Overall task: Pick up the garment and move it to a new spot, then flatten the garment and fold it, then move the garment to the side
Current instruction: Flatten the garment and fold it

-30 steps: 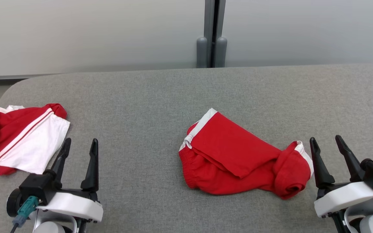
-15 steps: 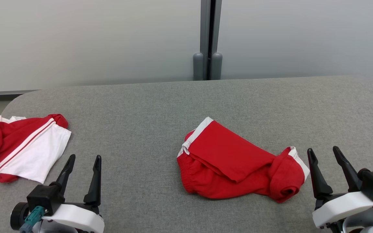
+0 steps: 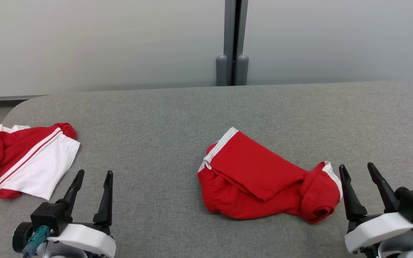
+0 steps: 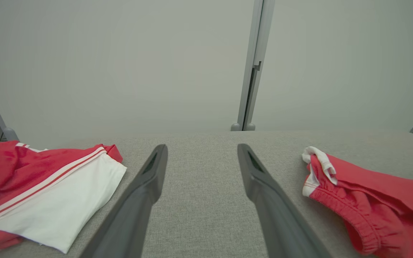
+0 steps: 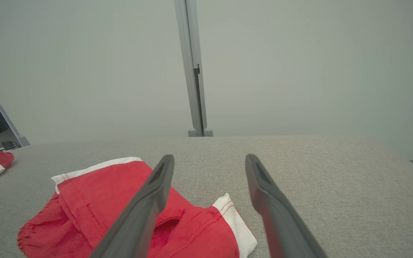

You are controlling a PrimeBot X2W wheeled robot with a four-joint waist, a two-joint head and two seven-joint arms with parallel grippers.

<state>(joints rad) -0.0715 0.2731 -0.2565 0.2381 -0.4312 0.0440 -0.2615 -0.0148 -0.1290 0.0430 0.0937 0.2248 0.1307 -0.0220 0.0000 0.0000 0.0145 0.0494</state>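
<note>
A red garment (image 3: 264, 179) with white trim, a pair of shorts, lies loosely folded and rumpled on the grey table (image 3: 156, 118), right of centre. It also appears at the right of the left wrist view (image 4: 371, 200) and at the lower left of the right wrist view (image 5: 102, 193). My right gripper (image 3: 356, 166) is open just right of the garment's rolled leg end, apart from it, and its fingers (image 5: 210, 156) hold nothing. My left gripper (image 3: 95, 172) is open at the lower left, well left of the shorts, with bare table between its fingers (image 4: 202, 147).
A second garment, red and white with stripes (image 3: 31, 161), lies crumpled at the table's left edge, just left of my left gripper (image 4: 48, 190). A pale wall with a grey post (image 3: 232, 68) stands behind the table's far edge.
The head camera has tilted, so the whole picture has shifted slightly. Both garments lie as before and both grippers stay open in the same places.
</note>
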